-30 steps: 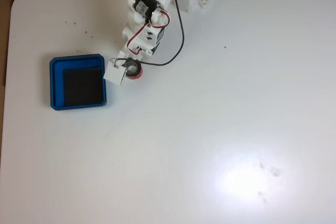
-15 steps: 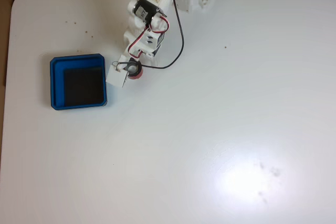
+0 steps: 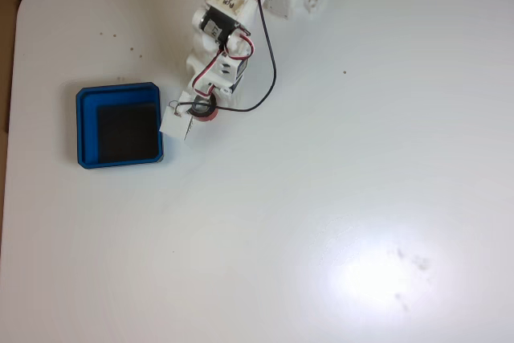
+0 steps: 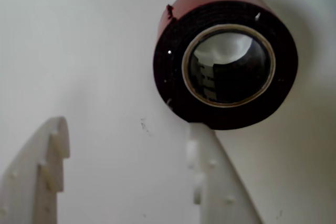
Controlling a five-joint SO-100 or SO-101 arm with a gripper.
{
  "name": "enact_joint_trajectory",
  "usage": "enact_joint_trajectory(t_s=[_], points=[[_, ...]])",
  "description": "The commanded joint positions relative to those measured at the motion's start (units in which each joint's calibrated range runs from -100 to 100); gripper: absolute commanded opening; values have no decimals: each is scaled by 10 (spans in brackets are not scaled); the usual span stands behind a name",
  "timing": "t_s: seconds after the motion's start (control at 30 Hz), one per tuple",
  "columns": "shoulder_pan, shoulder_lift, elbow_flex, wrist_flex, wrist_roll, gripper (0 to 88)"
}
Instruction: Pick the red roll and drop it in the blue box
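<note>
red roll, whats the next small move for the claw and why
Probably shift the open claw sideways toward the red roll before closing. In the wrist view the roll lies flat beyond the right finger, off the gap, so closing now would likely miss.

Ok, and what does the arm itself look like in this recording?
A white plastic arm with black servo blocks at the joints, a looping black cable and short red wires alongside. The end effector has two white, pointed fingers with stepped, notched edges.
</note>
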Motion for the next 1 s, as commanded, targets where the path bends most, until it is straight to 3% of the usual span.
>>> enact_joint_trajectory(t_s=[0.0,0.97], points=[[6,7,-37,-11,2,208],[7,79,-35,-73,2,208]])
